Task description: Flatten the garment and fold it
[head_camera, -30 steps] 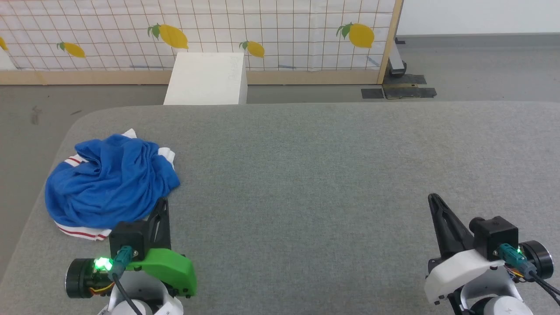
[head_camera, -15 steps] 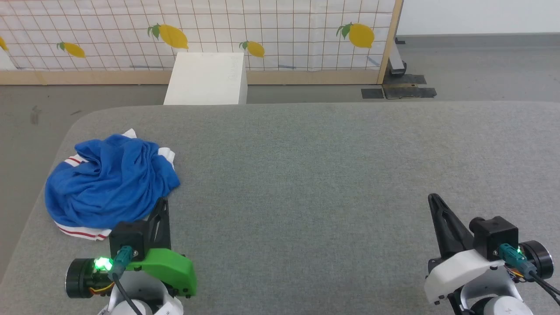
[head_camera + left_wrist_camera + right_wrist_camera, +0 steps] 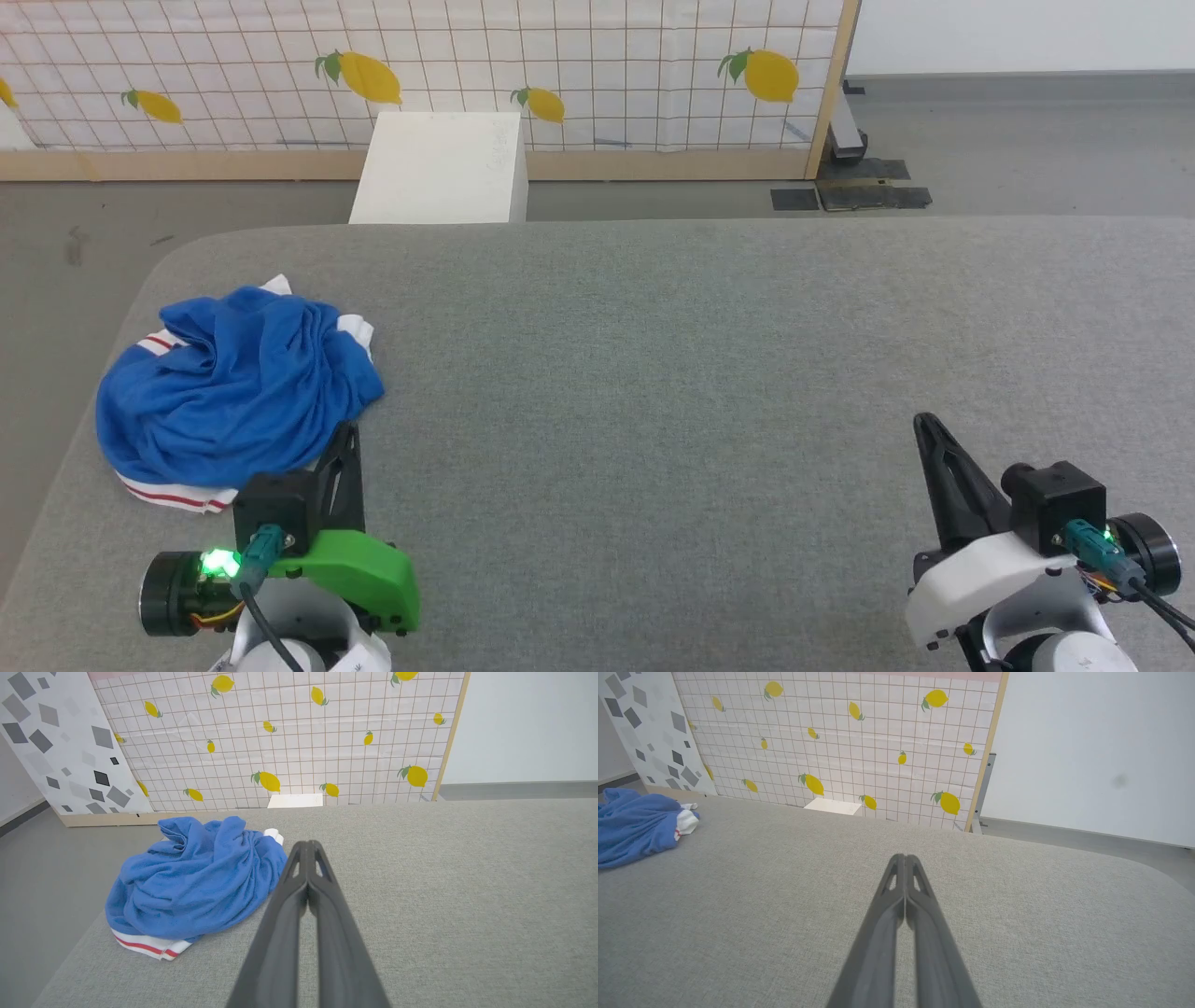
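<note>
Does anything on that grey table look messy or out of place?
Yes: the blue garment lies crumpled in a heap near the left edge of the grey table, its red-striped white trim poking out underneath, rather than spread flat. Nothing looks spilled or damaged.

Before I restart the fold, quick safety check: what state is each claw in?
Left claw: closed, holding nothing.
Right claw: closed, holding nothing.

- Garment (image 3: 233, 383): royal blue, white trim with red stripes.
- Table (image 3: 653, 373): grey weave.
- Far screen (image 3: 607, 56): white, brown grid, yellow lemons, green leaves.
- Box (image 3: 439, 168): white.
- Left gripper (image 3: 350, 431): black, green casing; right gripper (image 3: 924, 422): black, white casing.
</note>
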### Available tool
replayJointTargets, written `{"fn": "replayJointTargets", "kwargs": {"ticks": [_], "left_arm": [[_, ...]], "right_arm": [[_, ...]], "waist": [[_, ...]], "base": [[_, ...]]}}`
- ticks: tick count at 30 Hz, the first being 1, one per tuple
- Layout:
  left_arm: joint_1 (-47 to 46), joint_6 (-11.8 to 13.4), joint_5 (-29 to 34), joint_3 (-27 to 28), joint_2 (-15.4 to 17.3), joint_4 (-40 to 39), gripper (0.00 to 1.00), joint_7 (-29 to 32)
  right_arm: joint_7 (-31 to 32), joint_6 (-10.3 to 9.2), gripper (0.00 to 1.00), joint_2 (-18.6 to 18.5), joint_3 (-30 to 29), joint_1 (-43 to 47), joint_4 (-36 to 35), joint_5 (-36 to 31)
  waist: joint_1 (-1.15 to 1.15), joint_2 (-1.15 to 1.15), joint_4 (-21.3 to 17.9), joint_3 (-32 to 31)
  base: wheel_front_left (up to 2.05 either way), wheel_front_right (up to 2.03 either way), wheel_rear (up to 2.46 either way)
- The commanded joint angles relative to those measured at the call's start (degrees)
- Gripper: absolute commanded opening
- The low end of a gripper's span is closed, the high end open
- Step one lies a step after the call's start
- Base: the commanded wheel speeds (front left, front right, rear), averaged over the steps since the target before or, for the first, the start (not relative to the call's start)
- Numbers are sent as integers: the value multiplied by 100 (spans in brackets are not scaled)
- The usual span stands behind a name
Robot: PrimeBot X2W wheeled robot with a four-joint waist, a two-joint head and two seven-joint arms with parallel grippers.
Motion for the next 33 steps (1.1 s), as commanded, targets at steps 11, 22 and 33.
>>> {"fn": "replayJointTargets", "kwargs": {"ticks": [11, 22, 33], "left_arm": [[-23, 26, -70, -73, -1, 57, 100, -52], [-89, 103, -190, -197, -2, 198, 100, -186], [-152, 177, -312, -270, 1, 304, 100, -322]], "right_arm": [[-52, 1, 100, -2, 6, 2, 31, 34], [-171, 0, 100, -1, 9, -2, 97, 68], [-310, -1, 100, 1, -16, 12, 164, 155]], "waist": [[0, 1, 3, -11], [0, 4, 15, -29], [0, 6, 109, -50]], "base": [[0, 0, 0], [0, 0, 0], [0, 0, 0]]}}
